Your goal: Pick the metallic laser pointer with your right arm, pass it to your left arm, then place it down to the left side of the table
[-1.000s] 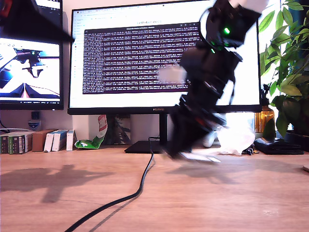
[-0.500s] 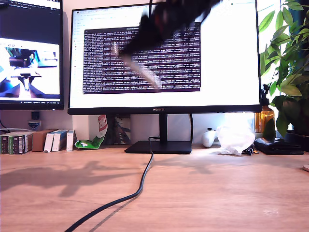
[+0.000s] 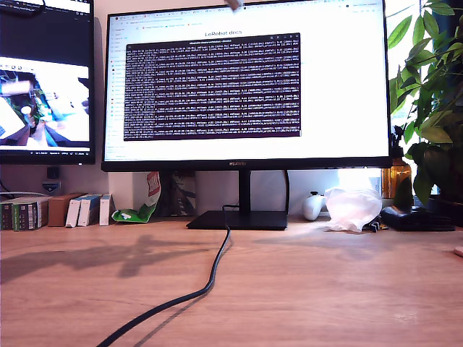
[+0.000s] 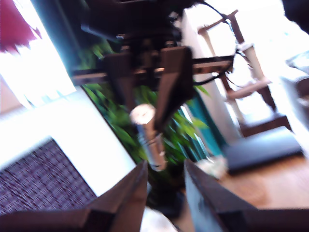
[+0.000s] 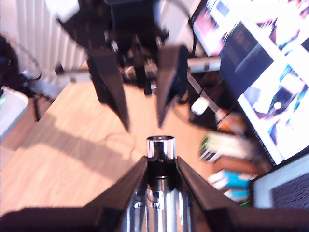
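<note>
Gripping the metallic laser pointer (image 5: pixel 160 159) between pressed jaws, my second gripper (image 5: pixel 161 166) offers it in mid-air, high above the table (image 3: pixel 325 289). Facing it, my first gripper (image 4: pixel 164 186) is spread; it should straddle the barrel before closing. Both arms are out of the exterior view.

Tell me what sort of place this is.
Probably a home office desk: a large monitor showing terminal text, a second screen beside it, a wood-grain table with a black cable, and a houseplant.
</note>
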